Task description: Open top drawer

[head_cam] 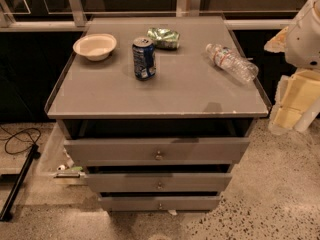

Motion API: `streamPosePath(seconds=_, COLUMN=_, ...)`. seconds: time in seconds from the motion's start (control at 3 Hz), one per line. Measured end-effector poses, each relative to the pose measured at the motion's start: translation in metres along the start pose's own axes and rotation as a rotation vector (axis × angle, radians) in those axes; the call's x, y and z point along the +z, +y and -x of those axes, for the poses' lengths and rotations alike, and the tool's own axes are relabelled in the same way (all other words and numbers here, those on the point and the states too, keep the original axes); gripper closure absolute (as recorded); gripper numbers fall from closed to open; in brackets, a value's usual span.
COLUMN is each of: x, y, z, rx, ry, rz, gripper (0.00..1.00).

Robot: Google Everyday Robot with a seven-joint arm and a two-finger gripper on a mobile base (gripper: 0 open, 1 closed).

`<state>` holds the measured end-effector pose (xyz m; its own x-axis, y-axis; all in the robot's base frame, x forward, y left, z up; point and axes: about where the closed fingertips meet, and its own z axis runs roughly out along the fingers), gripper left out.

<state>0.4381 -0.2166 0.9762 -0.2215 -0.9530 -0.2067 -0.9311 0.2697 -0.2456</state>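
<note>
The top drawer [156,150] is the widest grey front of the grey cabinet, just under the cabinet top [165,91]. Its small round metal knob [159,155] sits mid-front. A dark gap shows between the drawer front and the top, and the drawer looks pulled out a little. Its inside is hidden. My gripper [289,115] is at the frame's right edge, a cream-coloured part hanging beside the cabinet's right side, well apart from the knob. The white arm [305,31] rises above it.
Two narrower grey drawers [159,183] [160,203] sit below. On the top stand a white bowl [95,46] and a blue can [144,59], with a green crumpled bag [164,38] and a clear bottle [231,62] lying down. A black cable and stand [20,156] are on the floor at left.
</note>
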Motion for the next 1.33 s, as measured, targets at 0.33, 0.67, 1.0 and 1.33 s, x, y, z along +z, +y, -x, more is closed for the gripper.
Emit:
streamPosePath(seconds=0.33, x=0.000, y=0.000, z=0.000, rx=0.000, ry=0.000, rz=0.000, gripper=0.00)
streamPosePath(seconds=0.67, x=0.015, y=0.003, z=-0.001, rx=-0.011, ry=-0.012, rz=0.002, gripper=0.00)
streamPosePath(seconds=1.0, x=0.063, y=0.015, z=-0.013, rx=-0.014, ry=-0.048, rz=0.019, gripper=0.00)
streamPosePath(seconds=1.33, x=0.119, y=0.025, z=-0.028, rx=-0.022, ry=-0.097, rz=0.019, gripper=0.00)
